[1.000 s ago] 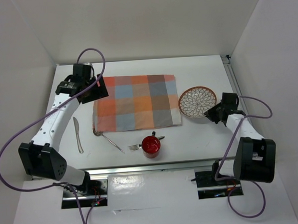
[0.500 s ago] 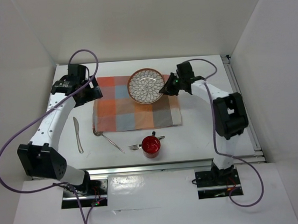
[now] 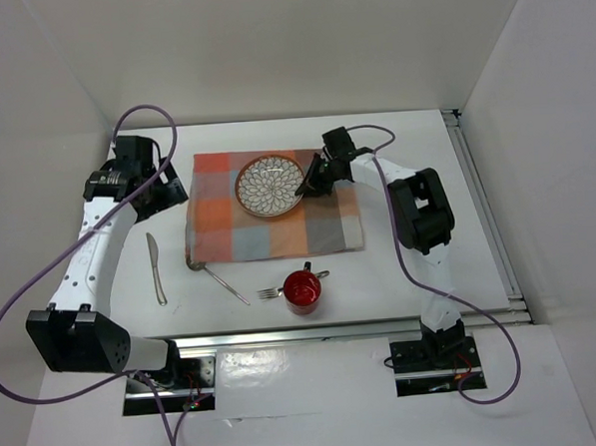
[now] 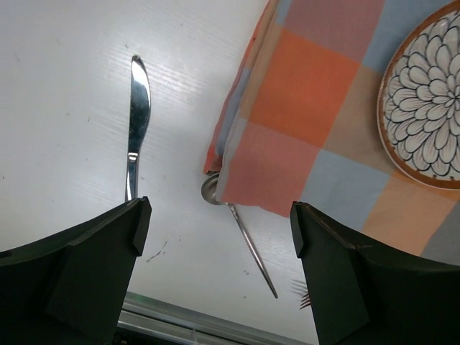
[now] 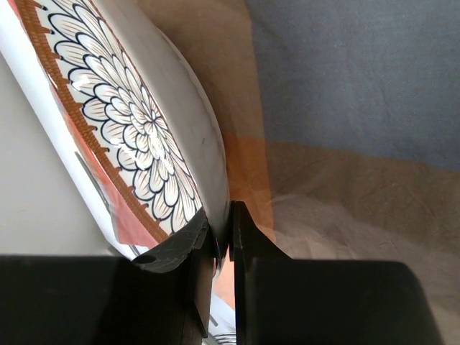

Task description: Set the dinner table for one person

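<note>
The white dinner table (image 3: 410, 262) carries a checked cloth (image 3: 268, 230). A flower-patterned plate (image 3: 266, 185) with a brown rim is over the cloth's back middle. My right gripper (image 3: 304, 186) is shut on the plate's right rim. In the right wrist view the rim of the plate (image 5: 144, 122) is pinched between that gripper's (image 5: 230, 230) jaws, above the cloth (image 5: 345, 108). My left gripper (image 3: 166, 187) hangs open and empty off the cloth's left edge. In the left wrist view, the left gripper (image 4: 219, 215) is above bare table between the knife (image 4: 136, 122) and the cloth (image 4: 309, 115).
A knife (image 3: 157, 270) lies left of the cloth. A spoon (image 3: 221, 280) pokes out from under the cloth's front left corner, beside a fork (image 3: 270, 293) and a red cup (image 3: 303, 291). A metal rail (image 3: 334, 329) runs along the near edge.
The right arm has carried the plate from the table right of the cloth leftward to over the cloth's back middle. The left gripper has backed off the cloth's corner to the left and opened wider.
</note>
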`<state>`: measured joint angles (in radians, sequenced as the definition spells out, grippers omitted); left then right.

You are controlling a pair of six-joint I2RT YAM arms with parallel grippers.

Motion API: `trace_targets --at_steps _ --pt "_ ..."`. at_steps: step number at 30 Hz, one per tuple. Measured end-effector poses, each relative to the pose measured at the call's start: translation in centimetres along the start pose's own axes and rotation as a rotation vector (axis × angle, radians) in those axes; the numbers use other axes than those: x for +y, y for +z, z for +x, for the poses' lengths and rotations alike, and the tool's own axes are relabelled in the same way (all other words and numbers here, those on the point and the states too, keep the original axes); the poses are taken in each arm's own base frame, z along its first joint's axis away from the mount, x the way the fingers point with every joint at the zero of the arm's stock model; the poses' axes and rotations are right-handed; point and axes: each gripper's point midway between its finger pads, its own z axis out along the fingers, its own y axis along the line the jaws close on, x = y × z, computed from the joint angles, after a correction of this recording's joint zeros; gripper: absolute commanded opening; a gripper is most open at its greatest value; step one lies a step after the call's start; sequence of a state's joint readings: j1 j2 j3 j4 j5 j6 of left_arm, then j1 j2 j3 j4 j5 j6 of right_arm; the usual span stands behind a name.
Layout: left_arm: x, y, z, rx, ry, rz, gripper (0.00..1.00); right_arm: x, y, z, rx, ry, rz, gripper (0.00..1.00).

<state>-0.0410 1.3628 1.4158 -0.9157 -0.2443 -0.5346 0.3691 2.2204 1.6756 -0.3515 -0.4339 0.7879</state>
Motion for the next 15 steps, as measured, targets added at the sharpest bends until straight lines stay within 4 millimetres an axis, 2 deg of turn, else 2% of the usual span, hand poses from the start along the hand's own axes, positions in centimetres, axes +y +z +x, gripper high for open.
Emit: trace_targets --at_steps 5,13,14,15 --pt "0.9 0.8 1.9 0.057 -0.009 -0.039 0.97 -0.1 0.1 0.4 0.012 0.015 0.002 0.00" --pt "1.3 0.7 1.9 0.058 -0.013 -0.053 0.97 -1.3 -0.2 3.1 0.083 0.057 0.007 0.01" --pt "1.4 0.6 2.0 0.058 -0.014 -0.056 0.97 -1.4 -0.4 3.5 0.089 0.060 0.009 0.21" --pt "1.5 0.6 2.0 0.059 -0.014 -0.059 0.97 -1.5 -0.6 3.9 0.094 0.064 0.010 0.32"
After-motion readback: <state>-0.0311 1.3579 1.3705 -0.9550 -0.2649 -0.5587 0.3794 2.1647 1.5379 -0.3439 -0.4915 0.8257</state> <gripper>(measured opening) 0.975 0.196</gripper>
